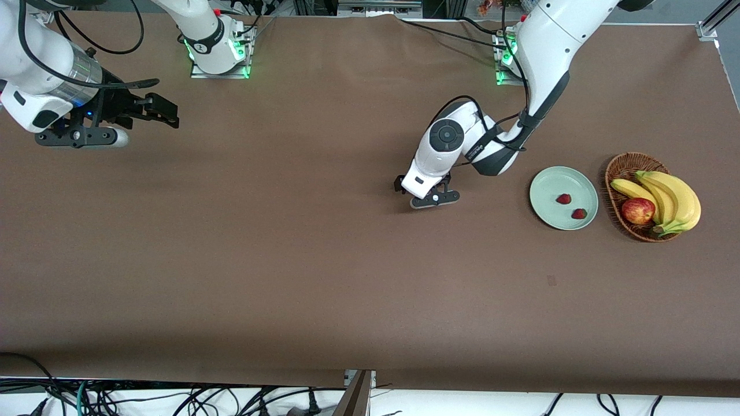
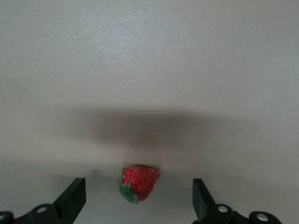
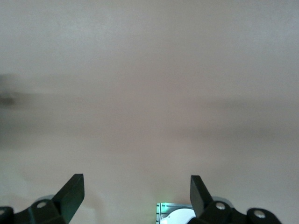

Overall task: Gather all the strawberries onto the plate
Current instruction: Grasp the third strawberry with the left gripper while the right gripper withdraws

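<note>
Now, from the front view, we see the plate (image 1: 563,197) near the left arm's end of the table, with two strawberries (image 1: 563,199) lying in it. Just beside the plate sits a basket (image 1: 625,167) with bananas (image 1: 673,199) and an apple (image 1: 638,210) in it. The left gripper (image 1: 425,196) is low over the table (image 1: 289,260), well apart from the plate. The right gripper (image 1: 167,112) waits up high over its own end of the table.

Next, in the left wrist view, we see the third strawberry (image 2: 138,183) on the table between the left gripper's wide jaws, and nothing touches it.

Last, in the right wrist view, we see the right gripper's jaws wide too, holding nothing, with only table below.
</note>
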You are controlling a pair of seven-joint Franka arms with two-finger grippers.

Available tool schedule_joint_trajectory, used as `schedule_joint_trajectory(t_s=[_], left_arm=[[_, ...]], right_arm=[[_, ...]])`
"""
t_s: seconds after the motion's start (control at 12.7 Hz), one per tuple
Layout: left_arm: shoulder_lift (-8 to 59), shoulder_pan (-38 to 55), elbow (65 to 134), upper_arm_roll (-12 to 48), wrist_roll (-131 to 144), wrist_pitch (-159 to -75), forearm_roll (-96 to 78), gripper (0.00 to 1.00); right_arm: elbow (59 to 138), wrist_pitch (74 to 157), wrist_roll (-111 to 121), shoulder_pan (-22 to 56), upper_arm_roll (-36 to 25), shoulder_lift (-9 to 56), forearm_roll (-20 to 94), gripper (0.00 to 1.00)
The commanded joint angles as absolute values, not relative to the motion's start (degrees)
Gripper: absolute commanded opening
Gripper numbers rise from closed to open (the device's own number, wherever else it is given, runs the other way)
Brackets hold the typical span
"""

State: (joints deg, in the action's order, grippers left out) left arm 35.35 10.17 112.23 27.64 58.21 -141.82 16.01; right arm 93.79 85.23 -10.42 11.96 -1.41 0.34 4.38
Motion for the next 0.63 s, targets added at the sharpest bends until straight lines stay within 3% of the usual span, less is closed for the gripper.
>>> schedule_joint_trajectory(t_s=[0.0,0.16,0.24,0.32,0.55], left_arm=[[36.5,11.0,111.0,27.1,61.1,-142.0,18.3,0.87],[36.4,11.0,111.0,27.2,61.5,-141.9,18.3,0.46],[36.4,11.1,111.0,27.2,62.5,-141.9,18.3,0.33],[36.2,11.3,110.9,27.2,62.8,-141.7,18.3,0.25],[33.5,9.8,110.5,27.5,62.3,-139.8,18.2,0.21]], right_arm=[[94.6,85.1,-8.6,11.2,-0.6,-1.4,1.7,1.00],[94.4,85.1,-7.4,11.2,-0.7,-1.3,1.2,1.00],[94.4,85.1,-7.4,11.2,-0.7,-1.4,0.9,1.00],[94.3,85.2,-7.4,11.2,-0.7,-1.3,0.4,1.00],[93.6,85.3,-7.5,11.9,-0.6,-1.0,-1.6,1.00]])
